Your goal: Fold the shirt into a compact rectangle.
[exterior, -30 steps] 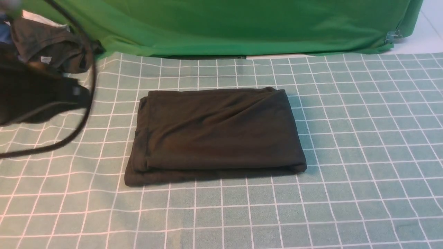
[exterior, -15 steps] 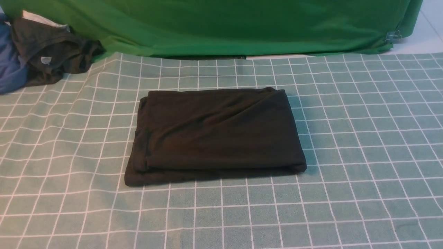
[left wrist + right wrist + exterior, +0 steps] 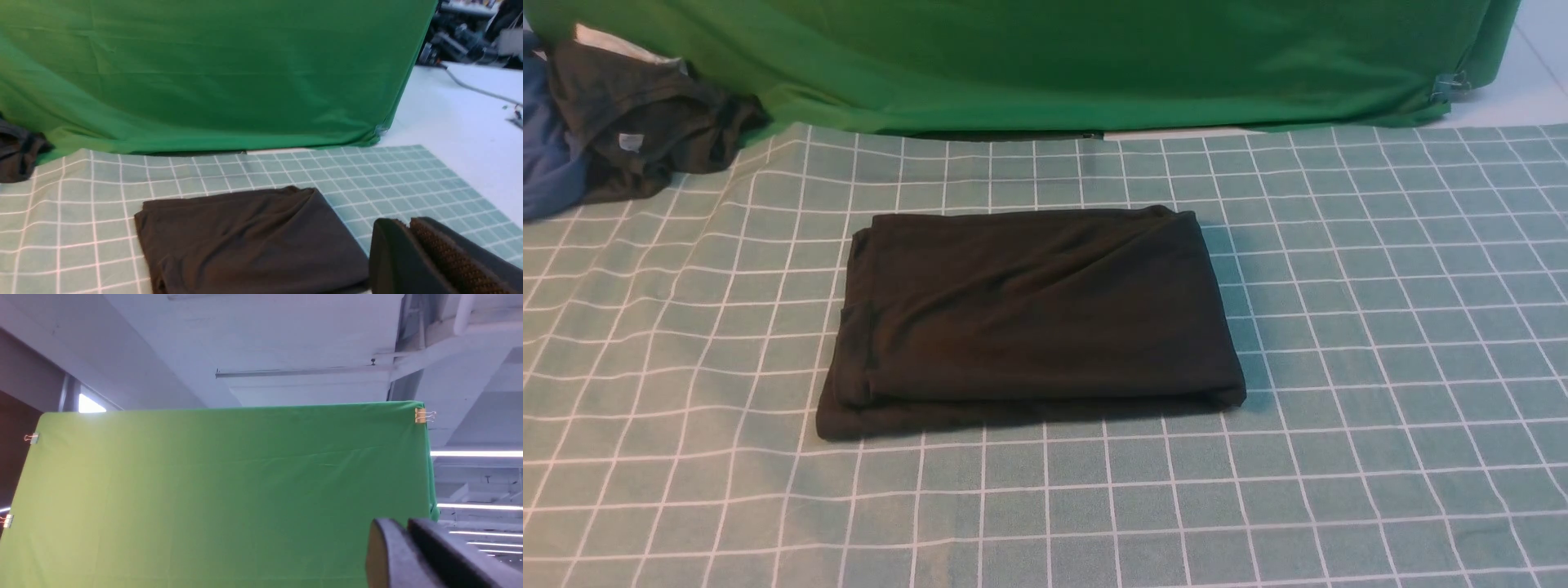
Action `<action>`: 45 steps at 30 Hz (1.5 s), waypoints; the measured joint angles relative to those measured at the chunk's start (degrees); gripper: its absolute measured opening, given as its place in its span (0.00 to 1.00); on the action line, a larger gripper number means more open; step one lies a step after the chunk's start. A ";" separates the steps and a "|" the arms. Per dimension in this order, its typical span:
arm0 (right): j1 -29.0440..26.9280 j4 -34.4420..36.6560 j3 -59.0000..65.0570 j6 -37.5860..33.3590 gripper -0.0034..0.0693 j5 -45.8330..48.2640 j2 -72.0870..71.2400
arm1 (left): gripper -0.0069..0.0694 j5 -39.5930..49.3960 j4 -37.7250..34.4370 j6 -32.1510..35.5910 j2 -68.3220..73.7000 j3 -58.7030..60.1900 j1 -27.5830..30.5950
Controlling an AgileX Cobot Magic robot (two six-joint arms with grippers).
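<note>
The black shirt [image 3: 1033, 314] lies folded into a flat rectangle at the middle of the checked cloth, its print and neck label hidden inside the folds. The left wrist view shows the shirt [image 3: 245, 241] from above and in front, with my left gripper [image 3: 408, 223] raised off it, shut and empty. My right gripper [image 3: 402, 524] is shut and empty too, pointing up at the green screen and ceiling. Neither gripper shows in the front view.
A checked green tablecloth [image 3: 1380, 327] covers the table. A green backdrop [image 3: 1054, 57] stands along the far edge. At the far left corner lie a dark grey garment with a grey tag [image 3: 637, 122] and a blue garment [image 3: 547, 175]. White bare table [image 3: 461, 122] lies beyond the cloth.
One second ago the left arm and its cable filled the left of the front view; it has withdrawn out of that view. The folded shirt has not moved.
</note>
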 joint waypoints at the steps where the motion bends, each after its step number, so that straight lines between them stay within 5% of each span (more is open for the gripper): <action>1: 0.00 0.00 0.00 0.00 0.13 -0.02 0.00 | 0.11 -0.78 -0.19 0.10 0.00 0.54 0.00; 24: 0.00 0.00 0.00 0.00 0.22 -0.09 0.00 | 0.11 -4.27 0.79 4.11 0.00 2.39 0.00; 29: 0.00 0.00 0.00 0.00 0.24 -0.04 0.00 | 0.11 -11.97 2.02 7.80 -0.03 4.24 0.00; 37: 0.00 0.00 0.00 0.00 0.26 -0.04 0.00 | 0.11 -29.14 5.21 7.71 -9.02 22.72 6.27; 45: 0.00 0.00 0.00 0.00 0.28 -0.04 0.00 | 0.11 -32.61 10.58 4.49 -19.78 47.04 9.53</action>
